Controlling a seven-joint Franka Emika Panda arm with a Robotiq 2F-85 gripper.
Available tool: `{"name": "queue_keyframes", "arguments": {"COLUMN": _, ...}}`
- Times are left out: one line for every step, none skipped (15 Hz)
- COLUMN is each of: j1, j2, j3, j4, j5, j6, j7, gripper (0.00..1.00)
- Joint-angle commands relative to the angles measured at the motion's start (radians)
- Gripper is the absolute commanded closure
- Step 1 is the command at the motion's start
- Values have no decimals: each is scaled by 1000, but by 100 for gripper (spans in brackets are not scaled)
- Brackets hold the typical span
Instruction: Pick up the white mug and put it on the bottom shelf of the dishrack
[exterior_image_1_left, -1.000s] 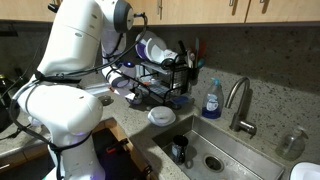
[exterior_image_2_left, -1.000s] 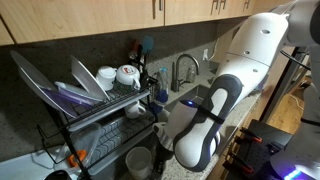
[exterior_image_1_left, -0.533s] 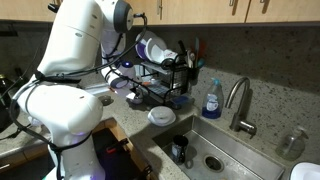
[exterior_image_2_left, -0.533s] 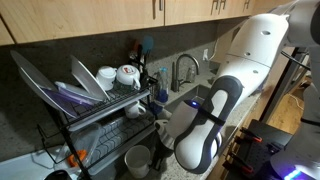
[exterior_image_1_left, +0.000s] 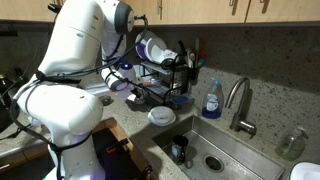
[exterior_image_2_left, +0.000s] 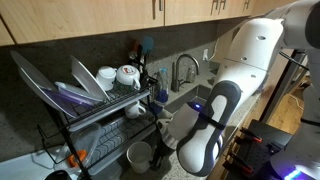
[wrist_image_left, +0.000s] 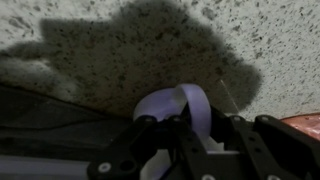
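Jaws are clamped on the handle of the small plain ceramic white mug (wrist_image_left: 188, 103). In the wrist view it pokes up toward 12 o'clock between the dark fingers (wrist_image_left: 150, 135) of the black Robotiq gripper (wrist_image_left: 195, 128), with a pale speckled stone surface (wrist_image_left: 240, 40) filling everything behind. In an exterior view the white mug (exterior_image_2_left: 138, 156) is down at roughly 6 o'clock from the black wire two-tier dishrack (exterior_image_2_left: 92, 106). It's outside the rack, and the gripper (exterior_image_2_left: 155, 143) reaches it from about 3 o'clock. Can't tell if it's resting on the counter or lifted a hair. It isn't on the dark tray-like bottom shelf (exterior_image_1_left: 160, 99) of the dishrack (exterior_image_1_left: 168, 68). Large round plates (exterior_image_2_left: 85, 80) lean in the top tier. A shallow white bowl (exterior_image_1_left: 162, 116) sits on the counter at about 6 o'clock of the rack. A blue dish-soap bottle (exterior_image_1_left: 212, 100) stands at its 3 o'clock, just beside the curved metal faucet (exterior_image_1_left: 238, 103) over the stainless sink (exterior_image_1_left: 225, 160).
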Motion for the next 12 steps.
{"name": "queue_keyframes", "arguments": {"j1": 75, "j2": 5, "j3": -113, "j4": -34, "j5": -222, "j6": 58, "j7": 264, "gripper": 97}}
{"name": "queue_keyframes", "arguments": {"j1": 89, "j2": 11, "j3": -140, "j4": -37, "j5": -279, "j6": 67, "j7": 324, "gripper": 97}}
{"name": "queue_keyframes", "arguments": {"j1": 109, "j2": 12, "j3": -167, "j4": -38, "j5": -319, "j6": 70, "j7": 373, "gripper": 97}}
{"name": "queue_keyframes", "arguments": {"j1": 120, "j2": 11, "j3": -185, "j4": -40, "j5": -350, "j6": 70, "j7": 412, "gripper": 97}}
{"name": "queue_keyframes", "arguments": {"j1": 132, "j2": 10, "j3": -201, "j4": -42, "j5": -373, "j6": 74, "j7": 442, "gripper": 97}}
{"name": "queue_keyframes", "arguments": {"j1": 139, "j2": 4, "j3": -210, "j4": -45, "j5": -391, "j6": 71, "j7": 465, "gripper": 97}}
{"name": "queue_keyframes", "arguments": {"j1": 141, "j2": -1, "j3": -214, "j4": -49, "j5": -406, "j6": 69, "j7": 485, "gripper": 97}}
{"name": "queue_keyframes", "arguments": {"j1": 139, "j2": -8, "j3": -213, "j4": -54, "j5": -419, "j6": 64, "j7": 502, "gripper": 97}}
{"name": "queue_keyframes", "arguments": {"j1": 139, "j2": -15, "j3": -214, "j4": -57, "j5": -427, "j6": 61, "j7": 515, "gripper": 97}}
{"name": "queue_keyframes", "arguments": {"j1": 134, "j2": -23, "j3": -209, "j4": -62, "j5": -436, "j6": 55, "j7": 525, "gripper": 97}}
{"name": "queue_keyframes", "arguments": {"j1": 129, "j2": -28, "j3": -205, "j4": -66, "j5": -444, "j6": 52, "j7": 530, "gripper": 97}}
{"name": "queue_keyframes", "arguments": {"j1": 127, "j2": -36, "j3": -203, "j4": -71, "j5": -449, "j6": 49, "j7": 535, "gripper": 97}}
